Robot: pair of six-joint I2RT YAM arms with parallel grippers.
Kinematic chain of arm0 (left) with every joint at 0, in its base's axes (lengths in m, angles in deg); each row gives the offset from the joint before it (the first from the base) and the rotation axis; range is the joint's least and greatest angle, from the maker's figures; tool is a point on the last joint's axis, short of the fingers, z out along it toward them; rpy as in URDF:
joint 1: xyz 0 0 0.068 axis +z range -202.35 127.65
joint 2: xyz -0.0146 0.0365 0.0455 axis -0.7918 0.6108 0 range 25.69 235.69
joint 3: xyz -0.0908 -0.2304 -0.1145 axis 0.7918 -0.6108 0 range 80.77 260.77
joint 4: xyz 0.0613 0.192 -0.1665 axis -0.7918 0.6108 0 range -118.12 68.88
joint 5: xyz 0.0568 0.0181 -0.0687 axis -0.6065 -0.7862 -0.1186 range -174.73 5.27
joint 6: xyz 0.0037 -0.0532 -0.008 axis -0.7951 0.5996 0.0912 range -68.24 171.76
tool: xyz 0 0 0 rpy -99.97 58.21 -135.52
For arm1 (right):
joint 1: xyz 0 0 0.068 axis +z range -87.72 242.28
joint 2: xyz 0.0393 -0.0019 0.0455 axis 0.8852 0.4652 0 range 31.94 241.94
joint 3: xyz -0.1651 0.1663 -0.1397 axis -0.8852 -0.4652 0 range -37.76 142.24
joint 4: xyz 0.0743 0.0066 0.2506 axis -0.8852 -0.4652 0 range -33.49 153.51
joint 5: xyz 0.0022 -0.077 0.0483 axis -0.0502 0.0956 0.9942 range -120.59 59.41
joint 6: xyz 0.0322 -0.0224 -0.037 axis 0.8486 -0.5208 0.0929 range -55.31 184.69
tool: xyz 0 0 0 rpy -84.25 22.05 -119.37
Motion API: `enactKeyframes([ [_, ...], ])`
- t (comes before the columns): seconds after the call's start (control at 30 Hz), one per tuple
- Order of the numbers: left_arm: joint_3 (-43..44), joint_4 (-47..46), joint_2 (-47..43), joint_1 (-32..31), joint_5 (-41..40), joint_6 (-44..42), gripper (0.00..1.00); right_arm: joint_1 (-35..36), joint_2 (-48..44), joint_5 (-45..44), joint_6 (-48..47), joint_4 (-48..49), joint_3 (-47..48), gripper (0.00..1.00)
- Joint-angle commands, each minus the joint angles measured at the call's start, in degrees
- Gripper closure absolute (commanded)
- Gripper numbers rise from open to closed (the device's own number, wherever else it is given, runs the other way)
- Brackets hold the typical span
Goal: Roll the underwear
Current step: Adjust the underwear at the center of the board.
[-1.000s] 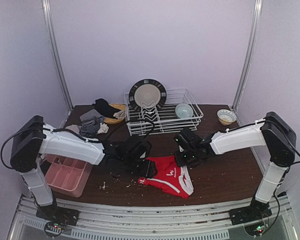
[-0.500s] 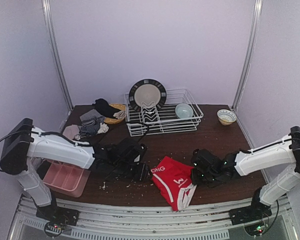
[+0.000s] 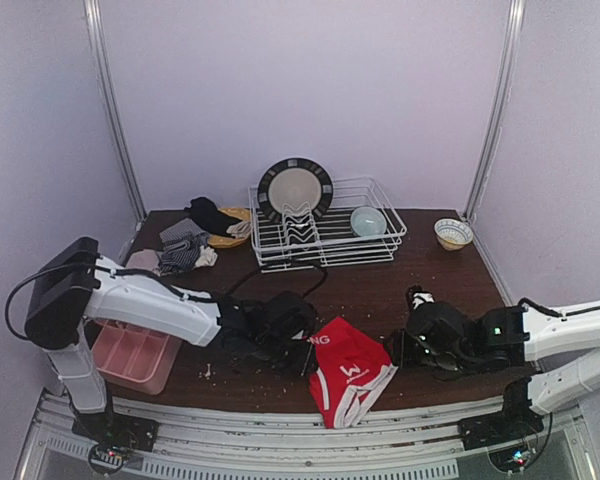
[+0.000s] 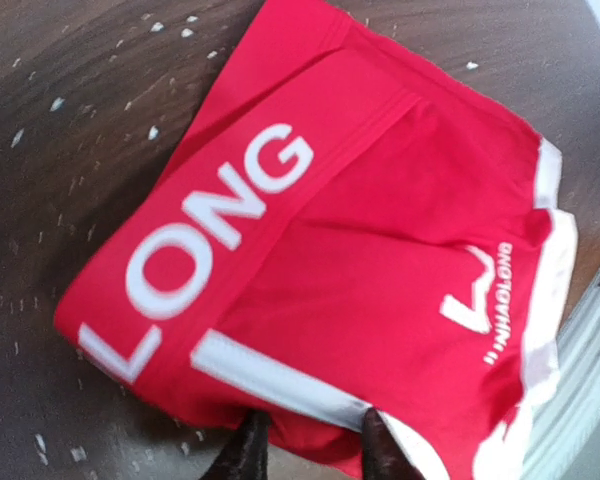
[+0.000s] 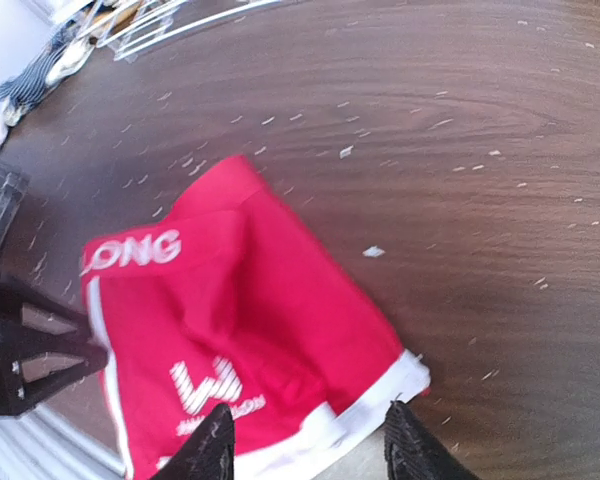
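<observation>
The red underwear (image 3: 348, 377) with a white waistband and white "LONG" lettering lies crumpled near the table's front edge. It fills the left wrist view (image 4: 360, 250) and shows in the right wrist view (image 5: 240, 330). My left gripper (image 3: 296, 346) is at its left side, and its jaws (image 4: 312, 455) are open around the cloth's near edge. My right gripper (image 3: 404, 350) is at its right side, open, and its fingers (image 5: 313, 448) straddle the white hem without closing. More underwear, striped and grey (image 3: 183, 250), lies at the back left, with a black piece (image 3: 210, 213) beside it.
A pink compartment tray (image 3: 130, 352) stands at the front left. A white wire dish rack (image 3: 325, 238) with a plate (image 3: 295, 189) and a teal bowl (image 3: 368, 220) stands at the back. A small bowl (image 3: 453, 233) is at the back right. Crumbs dot the wood.
The red underwear has turned and slid toward the front edge. My right arm has swung down low and to the right. My left gripper has shifted right with the cloth.
</observation>
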Motion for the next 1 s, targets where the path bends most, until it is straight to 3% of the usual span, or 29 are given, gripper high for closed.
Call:
enactKeyframes([
  [0.0, 5.1, 1.0, 4.4, 2.9, -0.2, -2.1, 0.80, -6.1, 4.5, 2.1, -4.3, -1.6, -0.4, 0.59],
  [0.2, 9.5, 0.1, 8.9, 8.7, 8.0, -6.3, 0.90, -8.0, 10.3, 5.7, -4.0, 4.1, -2.0, 0.70],
  [0.33, 18.4, 3.7, 15.2, 10.9, 12.6, -12.4, 0.94, -7.7, 15.9, 10.0, -2.5, 8.4, -2.6, 0.76],
  [0.43, 25.3, 7.8, 19.3, 12.0, 13.2, -15.8, 0.96, -6.6, 17.7, 12.5, -1.0, 11.4, -3.7, 0.77],
  [0.53, 30.2, 11.5, 20.3, 12.8, 12.4, -18.1, 0.95, -6.2, 15.0, 12.1, -1.2, 8.4, -2.7, 0.74],
  [0.57, 30.8, 12.3, 19.7, 12.8, 12.0, -18.7, 0.91, -6.2, 12.8, 11.0, -1.6, 6.4, -2.2, 0.70],
  [0.67, 28.7, 12.6, 15.3, 12.7, 11.0, -19.6, 0.61, -6.3, 6.1, 7.7, -3.6, 1.0, -1.0, 0.59],
  [0.73, 25.8, 12.4, 11.4, 12.3, 9.9, -19.6, 0.47, -7.0, 3.5, 8.2, -4.6, -0.9, -0.2, 0.56],
  [0.83, 21.3, 12.7, 6.1, 10.6, 7.3, -20.0, 0.37, -8.3, 3.2, 10.6, -5.5, -1.3, 1.2, 0.54],
  [0.97, 18.6, 14.8, 3.0, 6.4, 3.3, -21.8, 0.34, -11.2, 6.2, 17.2, -5.6, 3.6, 1.3, 0.54],
])
